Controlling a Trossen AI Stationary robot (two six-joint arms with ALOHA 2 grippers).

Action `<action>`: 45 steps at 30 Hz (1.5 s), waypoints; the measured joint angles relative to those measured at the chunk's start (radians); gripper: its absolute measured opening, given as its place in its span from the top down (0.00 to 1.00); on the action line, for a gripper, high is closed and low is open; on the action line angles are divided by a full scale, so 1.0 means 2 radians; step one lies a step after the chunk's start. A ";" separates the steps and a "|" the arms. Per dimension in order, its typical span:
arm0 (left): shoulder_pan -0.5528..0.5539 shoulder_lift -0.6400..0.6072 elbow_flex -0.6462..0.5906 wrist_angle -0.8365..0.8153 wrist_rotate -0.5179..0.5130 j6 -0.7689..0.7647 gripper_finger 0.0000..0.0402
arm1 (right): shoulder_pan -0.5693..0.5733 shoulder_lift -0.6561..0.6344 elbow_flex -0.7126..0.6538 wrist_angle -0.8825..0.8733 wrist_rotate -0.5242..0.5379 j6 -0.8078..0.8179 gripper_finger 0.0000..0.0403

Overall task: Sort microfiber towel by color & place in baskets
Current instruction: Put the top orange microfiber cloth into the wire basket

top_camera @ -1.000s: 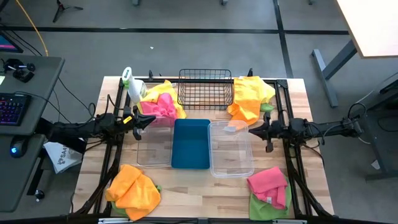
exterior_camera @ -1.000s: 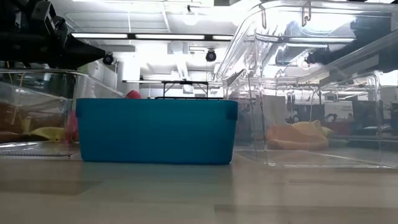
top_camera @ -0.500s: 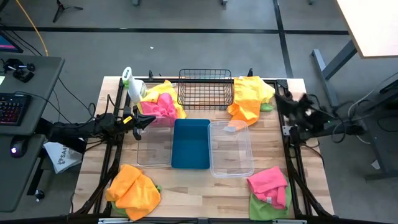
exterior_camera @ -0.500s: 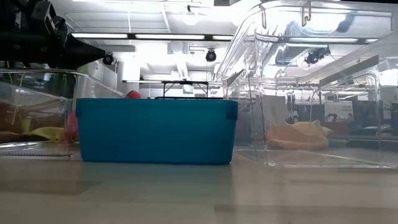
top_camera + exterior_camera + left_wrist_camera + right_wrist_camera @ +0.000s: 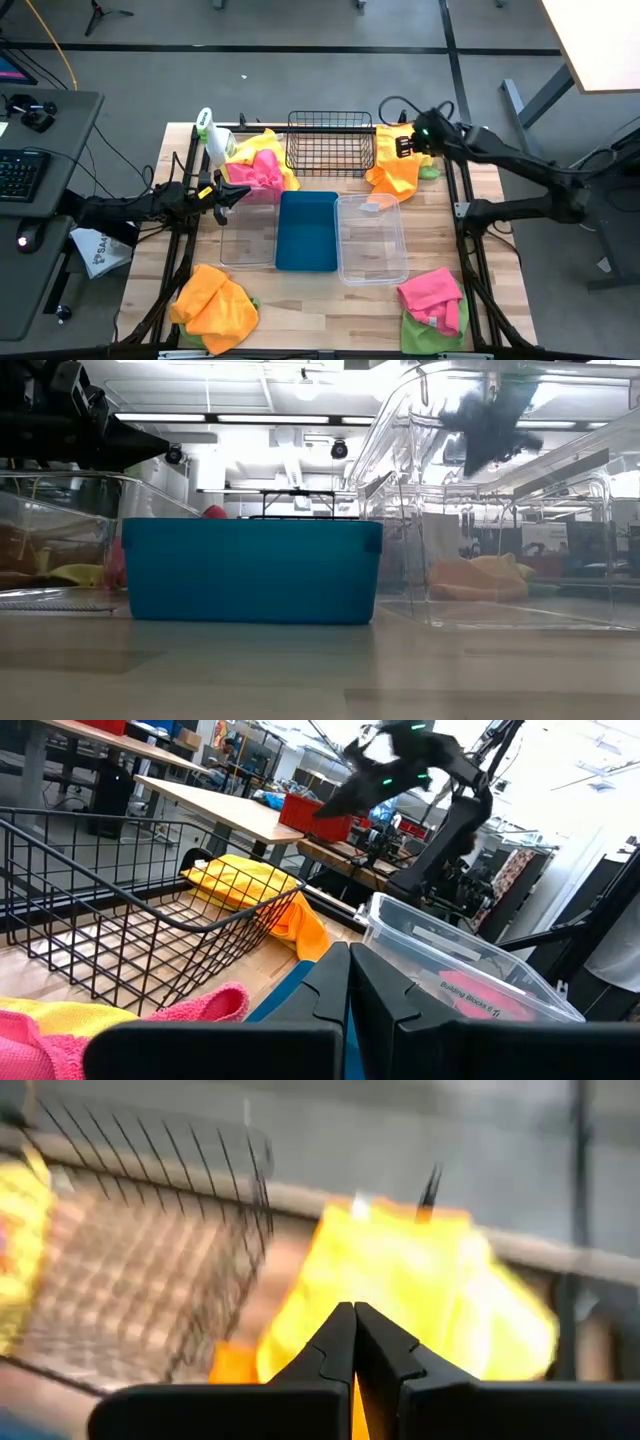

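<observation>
Four baskets stand mid-table: a black wire basket (image 5: 330,143) at the far edge, then a clear tub (image 5: 248,232), a blue tub (image 5: 307,232) and a second clear tub (image 5: 372,240) side by side. My right gripper (image 5: 404,146) hovers shut over the orange and yellow towel pile (image 5: 398,160) at the far right; its wrist view shows the shut fingers (image 5: 354,1335) above yellow cloth (image 5: 420,1290). My left gripper (image 5: 226,195) waits shut at the left clear tub's far corner, beside a pink and yellow towel pile (image 5: 258,166).
An orange towel pile (image 5: 213,305) lies at the near left, and a pink towel on a green one (image 5: 433,300) at the near right. A white spray bottle (image 5: 210,135) stands at the far left. Dark frame rails run along both table sides.
My right arm has swung away from the right clear tub's far corner, out to the right, then toward the table's far edge. It has risen and now hangs over the orange and yellow pile. The towels and tubs have not moved.
</observation>
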 joint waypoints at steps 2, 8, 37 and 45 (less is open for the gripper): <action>0.000 0.000 0.000 0.000 0.000 0.000 1.00 | -0.039 0.023 -0.014 0.011 -0.075 -0.010 1.00; 0.000 0.000 0.000 0.000 0.000 0.000 1.00 | -0.108 0.057 -0.048 0.061 -0.200 -0.022 0.97; 0.000 0.000 0.000 0.000 0.000 0.000 1.00 | -0.119 -0.049 -0.344 0.295 -0.229 0.094 0.30; 0.000 0.000 0.000 0.000 0.000 0.000 1.00 | -0.089 -0.087 -0.293 0.286 -0.264 0.067 0.78</action>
